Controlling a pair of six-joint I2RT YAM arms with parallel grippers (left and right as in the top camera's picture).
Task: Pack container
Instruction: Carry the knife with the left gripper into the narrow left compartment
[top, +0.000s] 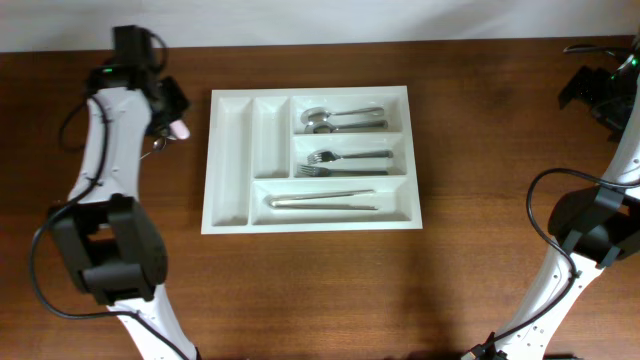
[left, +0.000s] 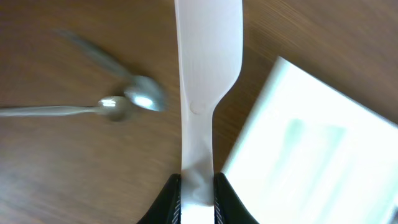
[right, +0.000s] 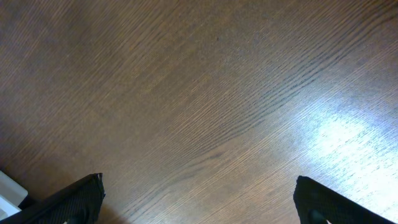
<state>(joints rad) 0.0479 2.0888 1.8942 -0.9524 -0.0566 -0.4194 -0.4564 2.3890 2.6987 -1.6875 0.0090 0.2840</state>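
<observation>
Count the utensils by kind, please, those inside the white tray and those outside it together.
Spoons: 4 (2 in the tray, 2 on the table)
Forks: 2
Knives, as they seem to be: 2
White spatula: 1, held in the left gripper
Total: 9

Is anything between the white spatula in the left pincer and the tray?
Nothing visible. The left pincer holds the spatula beside the tray, whose two long slots are empty; the loose spoons lie on the other side.
</observation>
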